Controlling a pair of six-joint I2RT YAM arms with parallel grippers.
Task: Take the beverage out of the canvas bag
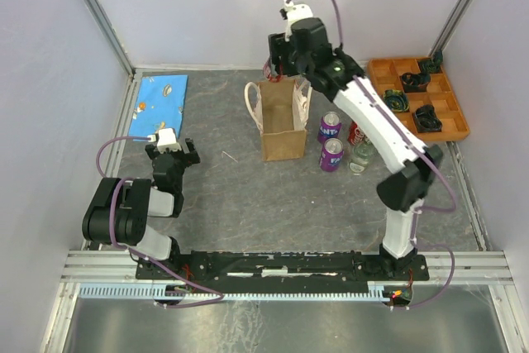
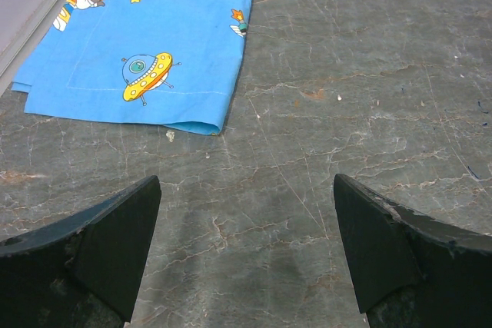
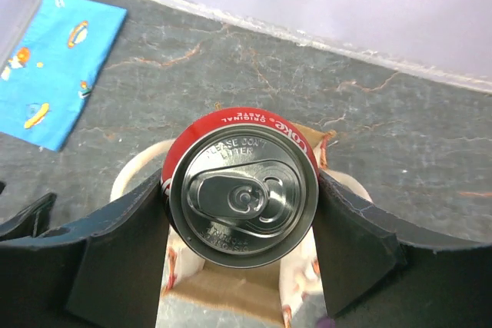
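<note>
Toward the middle of the left side of the grey marbled desk, the left claw hangs wide open and empty. Mid-desk stands the boxy tan-brown canvas bag with cream loop handles, upright, with two purple drink cans near its right side. Over the bag's mouth the right claw is about half open, clamped on both sides of an upright red cola can. A blue cartoon-print cloth lies far-left and an orange compartment tray far-right.
</note>
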